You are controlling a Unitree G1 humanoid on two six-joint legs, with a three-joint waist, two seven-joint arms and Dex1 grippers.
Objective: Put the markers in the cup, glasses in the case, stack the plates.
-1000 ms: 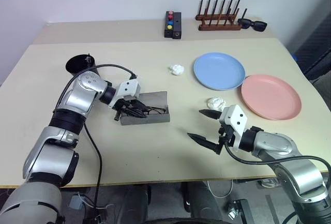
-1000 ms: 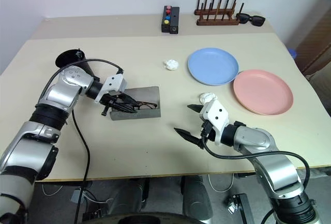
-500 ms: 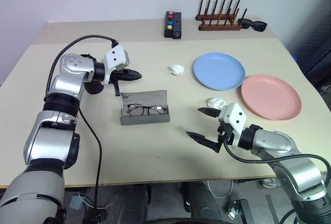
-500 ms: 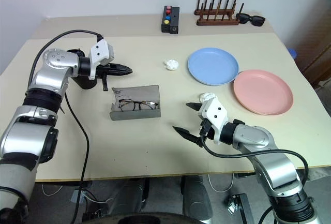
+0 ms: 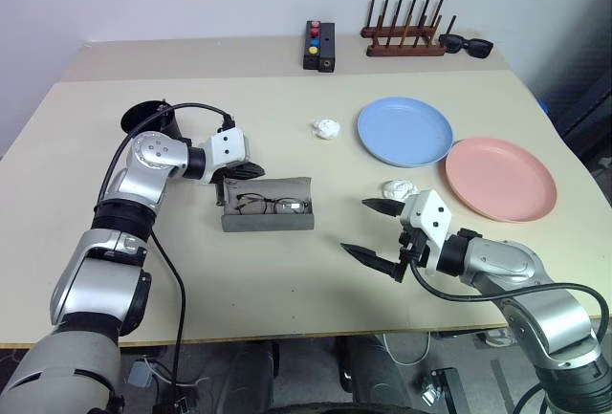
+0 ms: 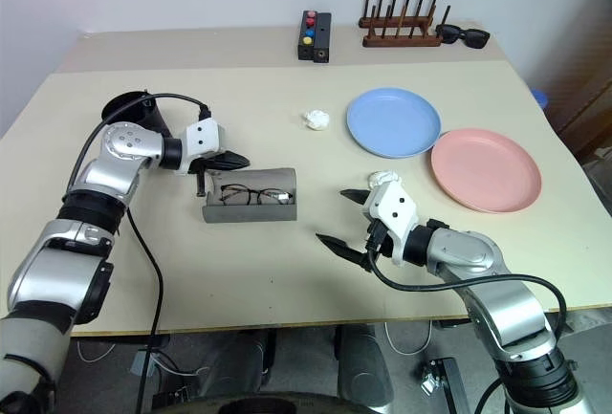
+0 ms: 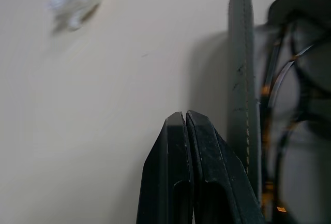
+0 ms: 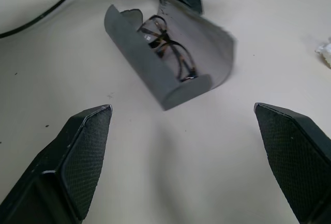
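Glasses (image 5: 272, 205) lay inside the open grey case (image 5: 268, 216), their long axis running side to side across the table (image 5: 287, 299), parallel to its near edge, lenses upright along the case's length. The case sat left of the table's centre, with its lid raised at the back. The left gripper (image 5: 251, 170) had its two black fingers pressed together, empty, its tip just beside the back of the lid near the case's left end; in the left wrist view the shut fingers (image 7: 186, 182) lay next to the lid's edge. Behind that arm stood the black cup (image 5: 145, 119). The right gripper (image 5: 373, 230) hung well apart from the case, to its right, with its fingers spread wide and nothing between them. A crumpled white scrap (image 5: 399, 188) lay just behind it, and another (image 5: 328, 128) lay farther back. The light blue plate (image 5: 405, 131) and the salmon pink plate (image 5: 501, 179) lay side by side on the right, unstacked. At the far edge stood a small black button box (image 5: 319, 45), a wooden rack (image 5: 405, 30) and black sunglasses (image 5: 468, 46).
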